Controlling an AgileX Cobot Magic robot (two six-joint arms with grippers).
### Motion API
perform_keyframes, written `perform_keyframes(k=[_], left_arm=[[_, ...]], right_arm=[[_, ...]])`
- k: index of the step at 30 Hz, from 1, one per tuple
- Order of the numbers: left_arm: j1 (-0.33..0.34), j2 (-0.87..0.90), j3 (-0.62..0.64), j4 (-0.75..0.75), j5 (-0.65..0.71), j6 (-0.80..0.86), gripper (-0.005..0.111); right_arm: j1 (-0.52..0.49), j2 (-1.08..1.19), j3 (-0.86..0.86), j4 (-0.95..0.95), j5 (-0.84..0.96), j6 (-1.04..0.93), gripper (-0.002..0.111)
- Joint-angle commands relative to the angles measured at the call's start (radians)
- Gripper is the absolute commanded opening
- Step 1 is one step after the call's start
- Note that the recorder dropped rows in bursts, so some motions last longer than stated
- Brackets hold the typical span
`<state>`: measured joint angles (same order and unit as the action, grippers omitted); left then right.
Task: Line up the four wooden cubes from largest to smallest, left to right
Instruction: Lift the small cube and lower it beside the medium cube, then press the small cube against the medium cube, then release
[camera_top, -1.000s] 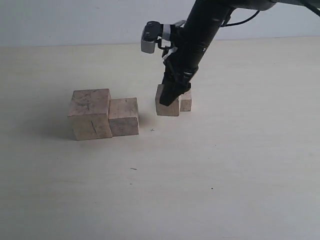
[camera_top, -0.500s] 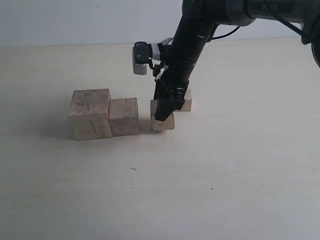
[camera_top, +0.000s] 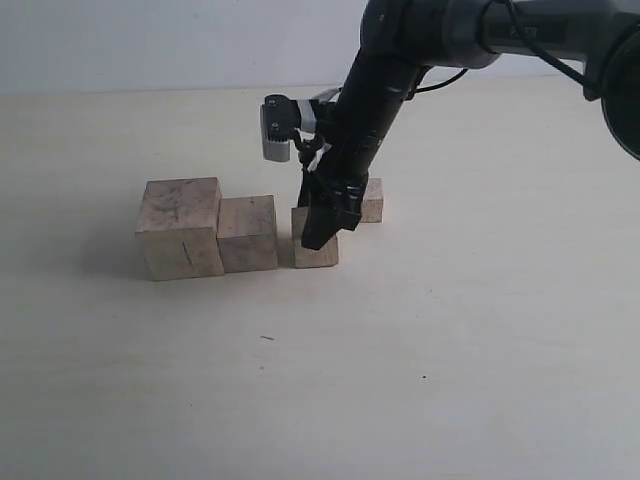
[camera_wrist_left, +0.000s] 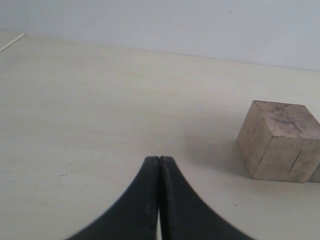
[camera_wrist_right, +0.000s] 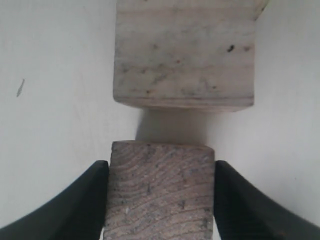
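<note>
The largest cube (camera_top: 180, 228) and the second-largest cube (camera_top: 248, 233) stand touching at the left of the exterior view. My right gripper (camera_top: 320, 235) is shut on the third cube (camera_top: 315, 252), held low just right of the second cube with a narrow gap. Whether it rests on the table I cannot tell. In the right wrist view the third cube (camera_wrist_right: 160, 195) fills my right gripper (camera_wrist_right: 161, 167), facing the second cube (camera_wrist_right: 184, 52). The smallest cube (camera_top: 372, 200) sits behind to the right. My left gripper (camera_wrist_left: 159, 160) is shut and empty, apart from the largest cube (camera_wrist_left: 277, 140).
The pale table (camera_top: 450, 350) spreads in front and to the right of the cubes. A light wall (camera_top: 150, 40) runs behind its far edge. My right arm (camera_top: 385, 70) slants down from the upper right over the smallest cube.
My right gripper has carried the third cube leftward and nearer the front, from beside the smallest cube to just right of the second cube. The other cubes have not moved.
</note>
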<state>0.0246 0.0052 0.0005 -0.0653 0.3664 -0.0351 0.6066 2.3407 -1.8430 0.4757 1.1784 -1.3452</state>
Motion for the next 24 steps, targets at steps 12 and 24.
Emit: perform_keyframes(k=[12,24], left_arm=[[-0.006,-0.005,0.0,-0.001,-0.009,0.004,0.0],[-0.006,-0.005,0.0,-0.001,-0.009,0.004,0.0]], right_arm=[[-0.002,0.013,0.002,0.062,-0.051,-0.045,0.014],[-0.002,0.013,0.002,0.07,-0.042,-0.067,0.015]])
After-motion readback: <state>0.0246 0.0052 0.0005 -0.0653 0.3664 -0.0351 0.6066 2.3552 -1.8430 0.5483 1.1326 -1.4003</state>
